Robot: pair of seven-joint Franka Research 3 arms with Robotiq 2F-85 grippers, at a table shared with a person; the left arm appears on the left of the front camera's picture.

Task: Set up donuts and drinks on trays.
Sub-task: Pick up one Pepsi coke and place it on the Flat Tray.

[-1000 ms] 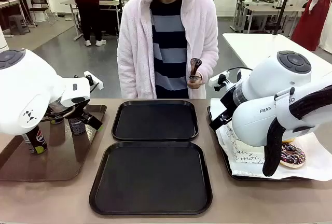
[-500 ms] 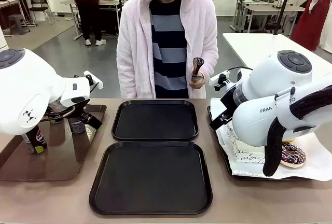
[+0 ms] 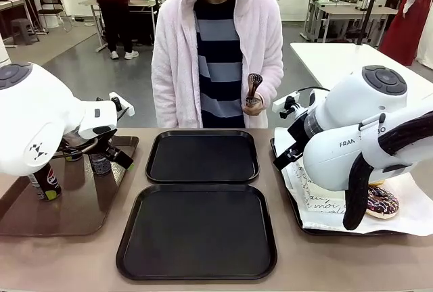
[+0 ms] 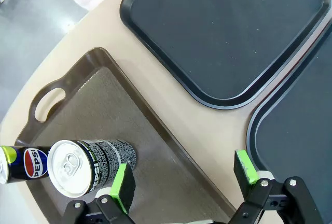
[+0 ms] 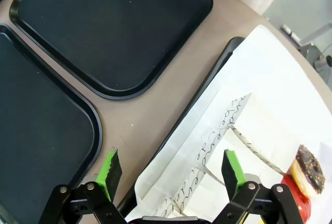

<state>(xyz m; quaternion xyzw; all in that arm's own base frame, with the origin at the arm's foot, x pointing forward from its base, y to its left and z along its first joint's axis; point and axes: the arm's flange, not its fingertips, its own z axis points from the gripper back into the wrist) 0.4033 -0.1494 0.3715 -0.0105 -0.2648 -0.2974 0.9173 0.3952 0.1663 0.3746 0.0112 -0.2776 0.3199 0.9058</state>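
Two black trays lie empty mid-table, the far tray [image 3: 203,157] and the near tray [image 3: 196,231]. My left gripper [image 4: 184,175] hangs open over the brown tray's right rim with nothing between its pads. A grey-silver can [image 4: 88,164] stands just outside its left finger [image 4: 123,180], and a Pepsi can [image 4: 23,162] stands beyond that. My right gripper [image 5: 171,168] is open above a white paper sleeve [image 5: 207,146]. A chocolate-sprinkle donut [image 5: 306,169] and a red-iced donut [image 5: 293,198] lie off to its right, apart from the fingers.
The glossy brown tray [image 3: 67,201] at the left carries the cans [image 3: 46,182]. The paper-lined tray [image 3: 292,194] at the right carries a donut [image 3: 382,202]. A person stands at the far edge with a dark utensil [image 3: 254,86] in one hand.
The person's hand with the utensil shifted slightly. Both arms and the cans stay where they were.
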